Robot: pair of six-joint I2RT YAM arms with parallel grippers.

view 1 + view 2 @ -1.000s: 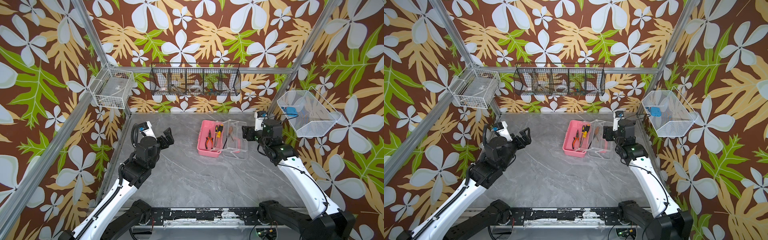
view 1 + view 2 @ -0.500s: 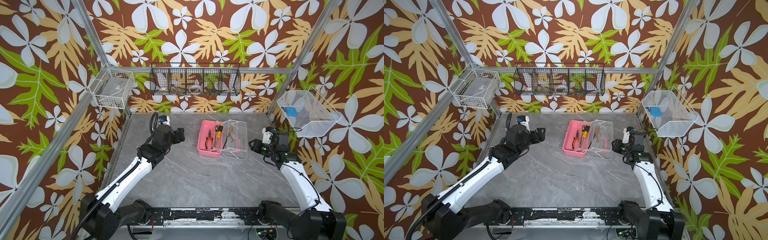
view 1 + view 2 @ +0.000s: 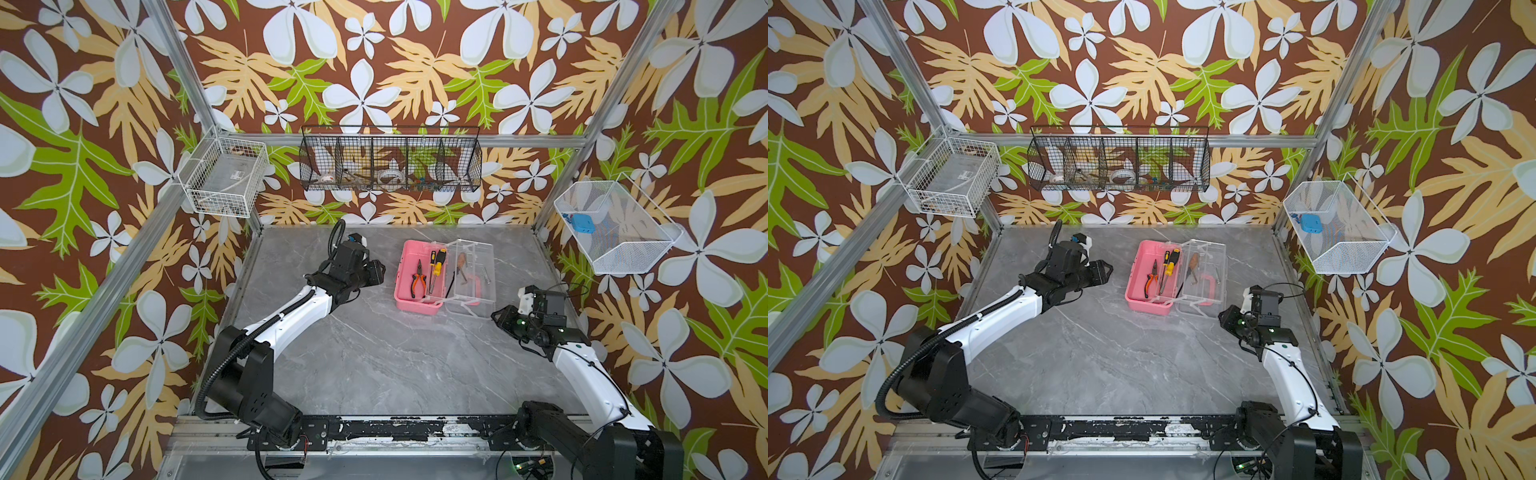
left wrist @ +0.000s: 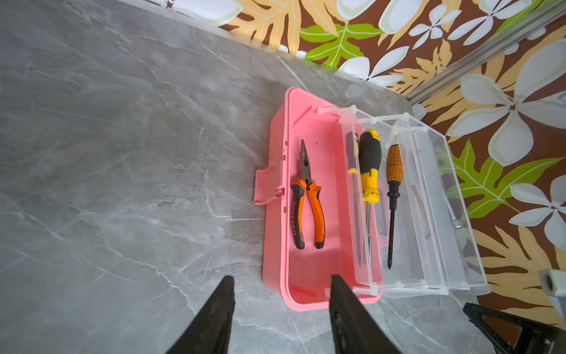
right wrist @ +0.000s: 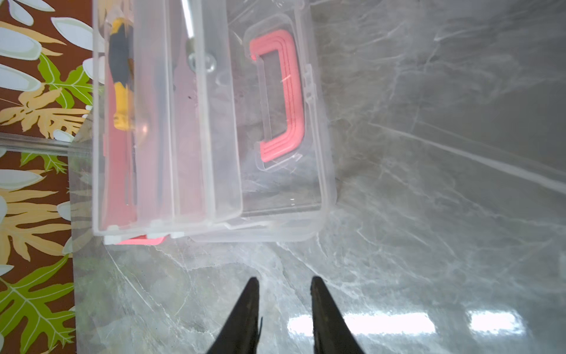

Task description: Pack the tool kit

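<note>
You have: pink case [image 4: 275, 245], lid open, holding pliers [image 4: 306, 196]. Left gripper [image 4: 281, 277] apart, empty. Right gripper [image 5: 284, 279] narrowly apart, empty.

A robotics lab cell: aluminium frame posts [image 3: 178, 75] box in a grey marble-look bench [image 3: 374, 365], floral printed panels [image 3: 415, 75] stand as walls, wire baskets [image 3: 390, 166] hang on them, and two robot arms [image 3: 291, 311] mount on a rail [image 3: 399, 428] along its near edge.

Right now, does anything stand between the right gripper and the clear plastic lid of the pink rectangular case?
Nothing visible does. Only grey marble tabletop lies between the right gripper and the clear plastic lid, which lies folded open.
</note>
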